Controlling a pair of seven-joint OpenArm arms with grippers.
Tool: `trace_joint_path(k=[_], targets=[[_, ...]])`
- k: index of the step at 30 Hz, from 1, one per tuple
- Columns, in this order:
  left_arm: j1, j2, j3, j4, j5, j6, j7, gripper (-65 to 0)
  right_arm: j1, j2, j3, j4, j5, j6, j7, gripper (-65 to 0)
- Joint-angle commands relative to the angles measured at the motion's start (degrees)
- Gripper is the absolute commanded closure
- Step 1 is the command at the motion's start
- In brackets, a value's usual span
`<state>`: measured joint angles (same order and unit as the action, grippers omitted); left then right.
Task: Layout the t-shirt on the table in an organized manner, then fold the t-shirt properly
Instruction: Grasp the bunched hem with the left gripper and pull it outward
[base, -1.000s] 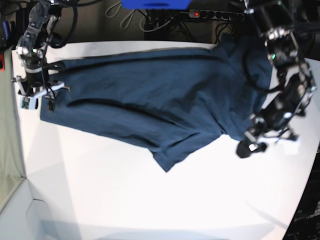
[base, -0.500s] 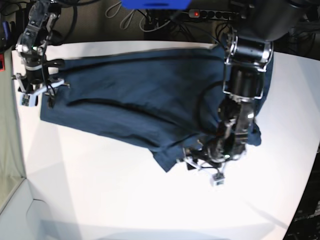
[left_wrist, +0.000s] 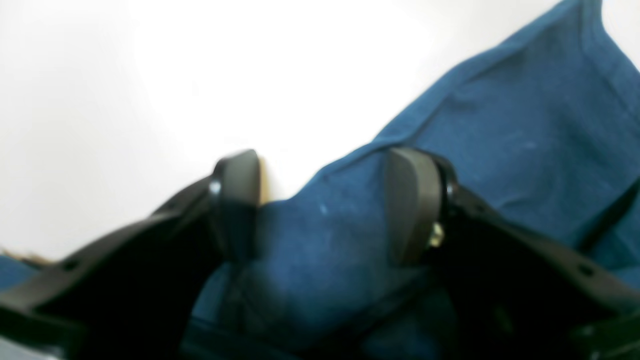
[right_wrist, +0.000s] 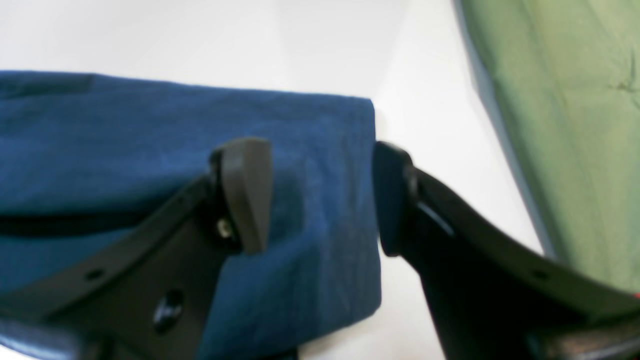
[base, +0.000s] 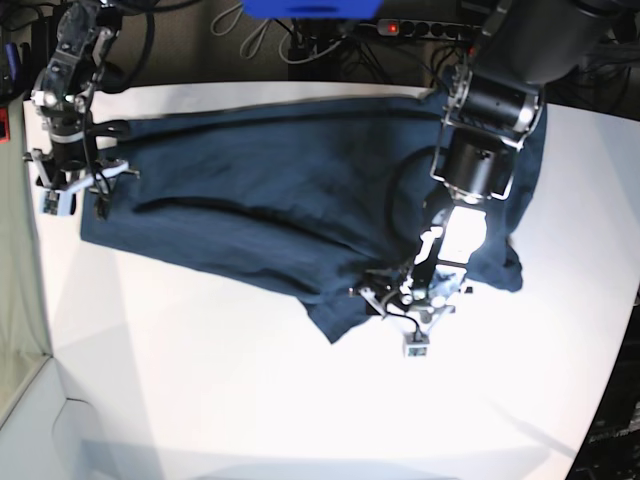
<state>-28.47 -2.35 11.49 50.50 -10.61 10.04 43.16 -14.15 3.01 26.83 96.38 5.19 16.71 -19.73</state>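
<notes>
The dark navy t-shirt lies spread across the white table, its hem to the left and one sleeve pointing toward the front. My left gripper hangs low over that sleeve. In the left wrist view the left gripper is open, its fingers astride the cloth edge. My right gripper is at the hem corner. In the right wrist view the right gripper is open, with the shirt's corner between its fingers.
A green cloth panel runs along the table's left side. A power strip, cables and a blue object sit behind the far edge. Bare white tabletop stretches in front of the shirt.
My left arm has swung from the shirt's right side across to the front sleeve and settled low over it. The right gripper has stayed where it was.
</notes>
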Motion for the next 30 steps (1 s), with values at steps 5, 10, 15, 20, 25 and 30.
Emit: trace_joint_path(k=[5,10,15,20,25,30], targets=[[-1.6,0.0,0.0,-2.2,0.5,-0.4,-0.3,-33.5,0.5,0.5,0.1,1.1,0.5,0.0,1.5,-33.2],[-1.6,-0.4,-0.3,-2.5,0.5,-0.4,-0.4,-7.3,0.6,0.4,0.1,1.1,0.5,0.0,1.5,-33.2],[-1.7,-1.4,-0.5,-1.8,0.4,-0.3,-0.4,-0.4,0.6,0.4,0.1,0.9,0.6,0.0,1.5,-33.2],[-1.8,-3.7,-0.6,6.7,0.1,-0.1,-0.5,-0.1,0.6,0.3,0.1,0.6,0.6,0.0,1.5,-33.2],[-3.7,-5.5,-0.6,15.4,0.5,-0.1,-0.3,-0.1,0.5,0.2,0.0,0.5,0.6,0.0,1.5,-33.2],[-7.7,-8.5,-0.6,18.7,0.5,-0.1,-0.3,-0.1,0.1,0.2,0.0,0.5,0.6,0.0,1.5,-33.2]])
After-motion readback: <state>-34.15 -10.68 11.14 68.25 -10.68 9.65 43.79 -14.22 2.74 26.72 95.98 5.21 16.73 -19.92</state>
